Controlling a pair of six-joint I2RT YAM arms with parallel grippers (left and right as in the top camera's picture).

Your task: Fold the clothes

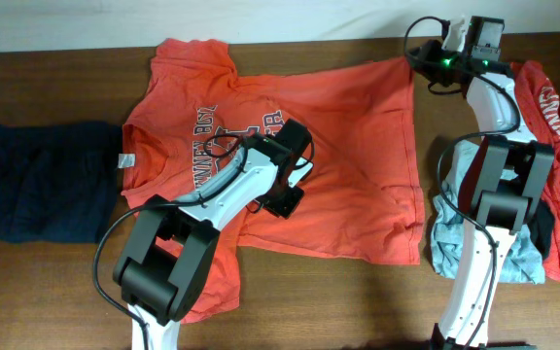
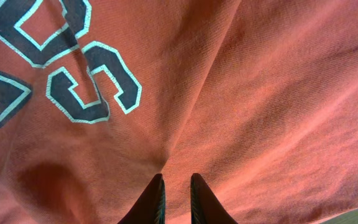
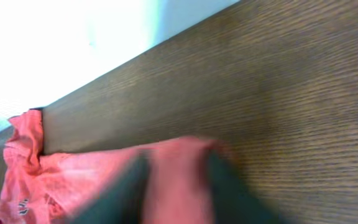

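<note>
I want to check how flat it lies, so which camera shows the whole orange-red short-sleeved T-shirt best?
Overhead: the orange-red short-sleeved T-shirt lies spread out there, collar to hem. The left wrist view shows only a close patch with print letters; the right wrist view only a blurred bit.

My left arm (image 1: 222, 194) covers part of the print (image 1: 207, 126) on the T-shirt (image 1: 358, 126); at its corner, my right fingers (image 3: 229, 193) are blurred.

The big orange-red cotton T-shirt (image 1: 358, 146) has dark blue block letters (image 2: 92, 81) with pale whitish edges. The soft folded cloth (image 1: 42, 180) on the left is dark navy. Another red tee (image 1: 533, 97) has white print. The wooden surface (image 1: 338, 301) is brown with fine stripes
</note>
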